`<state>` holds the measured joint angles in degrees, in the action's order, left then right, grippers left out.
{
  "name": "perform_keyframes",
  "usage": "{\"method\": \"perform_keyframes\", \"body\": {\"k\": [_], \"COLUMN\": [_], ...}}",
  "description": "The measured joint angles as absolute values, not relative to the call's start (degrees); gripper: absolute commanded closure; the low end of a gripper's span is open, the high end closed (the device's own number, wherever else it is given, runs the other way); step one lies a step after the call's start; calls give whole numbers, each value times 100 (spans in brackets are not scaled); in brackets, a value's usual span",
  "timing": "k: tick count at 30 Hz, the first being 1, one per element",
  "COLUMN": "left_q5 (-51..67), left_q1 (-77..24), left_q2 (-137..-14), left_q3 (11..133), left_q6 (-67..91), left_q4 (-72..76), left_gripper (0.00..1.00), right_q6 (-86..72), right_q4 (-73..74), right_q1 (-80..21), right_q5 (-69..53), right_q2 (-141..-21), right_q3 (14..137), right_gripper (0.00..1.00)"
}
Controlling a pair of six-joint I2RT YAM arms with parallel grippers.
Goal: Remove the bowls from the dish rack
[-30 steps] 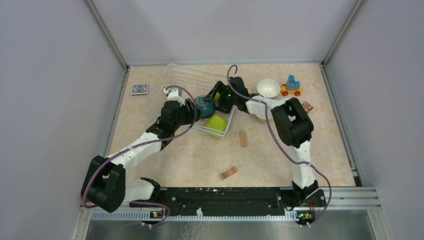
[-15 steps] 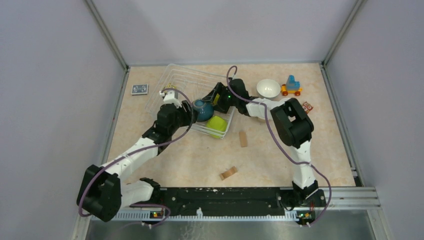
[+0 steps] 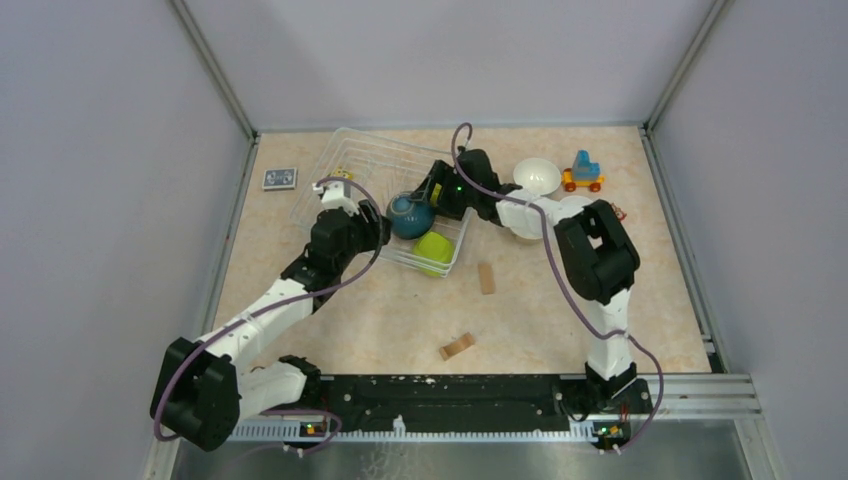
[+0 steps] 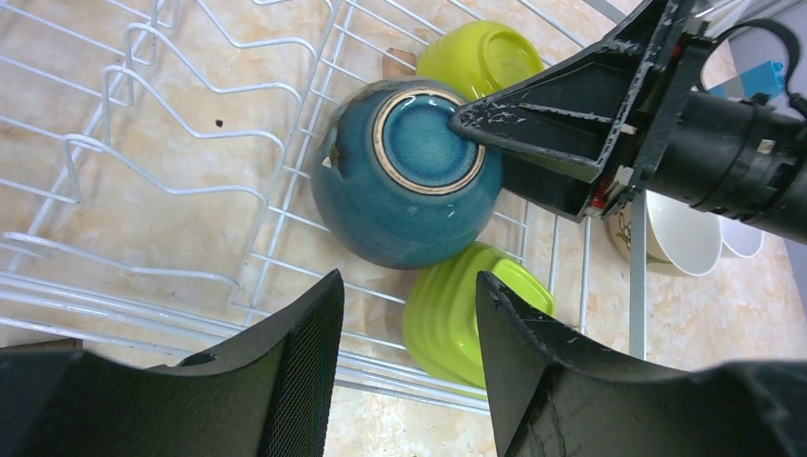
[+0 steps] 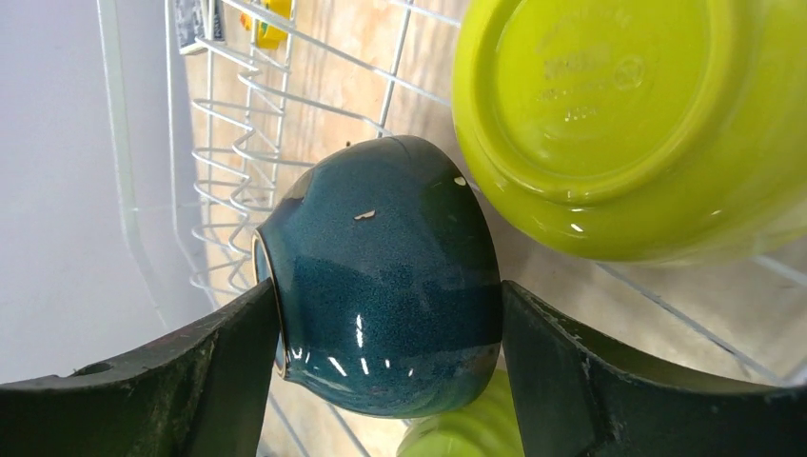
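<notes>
The dark teal bowl (image 3: 410, 215) lies on its side at the right end of the wire dish rack (image 3: 345, 170). My right gripper (image 5: 388, 290) is shut on it, one finger on its foot and one at its rim. In the left wrist view the teal bowl (image 4: 409, 181) shows its foot ring, with a right finger (image 4: 533, 114) across it. Two lime green bowls (image 4: 481, 57) (image 4: 457, 319) lie beside it in the rack (image 4: 190, 190). My left gripper (image 4: 407, 281) hovers open just left of the teal bowl, holding nothing.
A white bowl (image 3: 537, 177) stands upright on the table right of the rack, with a toy vehicle (image 3: 582, 172) beyond it. Two more bowls (image 4: 680, 233) sit under the right arm. Wooden blocks (image 3: 486, 277) (image 3: 457, 346) lie nearer the front. A small card (image 3: 279, 178) lies at far left.
My right gripper's jaws have narrowed onto the dark teal bowl. My left gripper has drawn back a little to the left, away from the bowl.
</notes>
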<state>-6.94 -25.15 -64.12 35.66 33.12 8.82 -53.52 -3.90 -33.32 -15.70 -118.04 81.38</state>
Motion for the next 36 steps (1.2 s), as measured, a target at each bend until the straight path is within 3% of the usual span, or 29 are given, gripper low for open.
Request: {"method": "perform_keyframes", "body": {"k": [2, 5, 21, 23, 28, 32, 36], "left_q5": [-696, -698, -921, -1094, -1588, -1815, -1933], "left_q1": [-2515, -2515, -2515, -2515, -2515, -2515, -2515], "left_q2": [-6399, -6346, -6294, -6230, -5968, -5819, -5789], "left_q3": [3564, 3551, 3500, 3500, 3470, 3402, 3380], "left_q6": [3308, 3306, 3308, 3336, 3594, 3697, 3743], "left_q4": [873, 860, 760, 626, 379, 276, 213], "left_gripper": [41, 41, 39, 38, 37, 36, 36], "right_q6": [-5078, -4622, -1417, -1118, -491, -336, -360], "right_q4": [-130, 211, 1638, 1660, 1671, 1684, 1636], "right_q1": [-3371, -3428, -4071, -4246, -4619, -4764, -4790], "right_q5": [-1330, -989, 947, 1208, 1684, 1588, 1328], "right_q2": [-11695, -11552, -11301, -11301, -11312, -11334, -11354], "right_q3": [8235, 8374, 9356, 9384, 9389, 9389, 9369], "right_gripper": [45, 56, 55, 51, 24, 9, 5]}}
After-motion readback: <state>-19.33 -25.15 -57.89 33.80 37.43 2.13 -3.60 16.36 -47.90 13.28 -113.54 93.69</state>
